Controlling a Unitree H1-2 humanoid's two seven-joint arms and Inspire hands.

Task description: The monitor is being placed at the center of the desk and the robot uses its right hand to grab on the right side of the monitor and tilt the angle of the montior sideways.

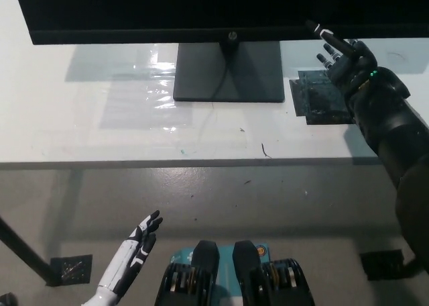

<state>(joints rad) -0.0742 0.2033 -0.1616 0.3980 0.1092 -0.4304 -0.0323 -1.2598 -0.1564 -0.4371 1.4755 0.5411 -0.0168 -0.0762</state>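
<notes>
So the monitor (221, 11) is sitting on the white table (80, 131), toward the far side, with its black screen filling most of the top of the view and running off the frame on the right end. There's a small logo in the middle of the bottom bezel. Right under that logo is the dark flat stand base (229, 72), square-ish, with a thin cable (216, 91) curling across it and off its front edge onto the table.

The right robot hand (343, 56) is up just below the monitor's bottom edge, to the right of the stand base. Fingers are spread and pointing up toward the bezel, holding nothing, and one fingertip looks like it's right at the lower edge of the screen, though I honestly can't tell if it's actually touching. The black arm behind it runs off toward the bottom right corner.

Under that robot hand, just right of the stand base, there's a dark square patch (318, 98) stuck flat on the table. On the other side of the base, a shiny clear film patch (151, 84) reflects light off the tabletop. A few little dark scuffs sit in front of the base.

The left robot hand (137, 245) hangs low, well in front of the monitor and below the table's near edge, over the grey floor (281, 198), fingers open and empty.
</notes>
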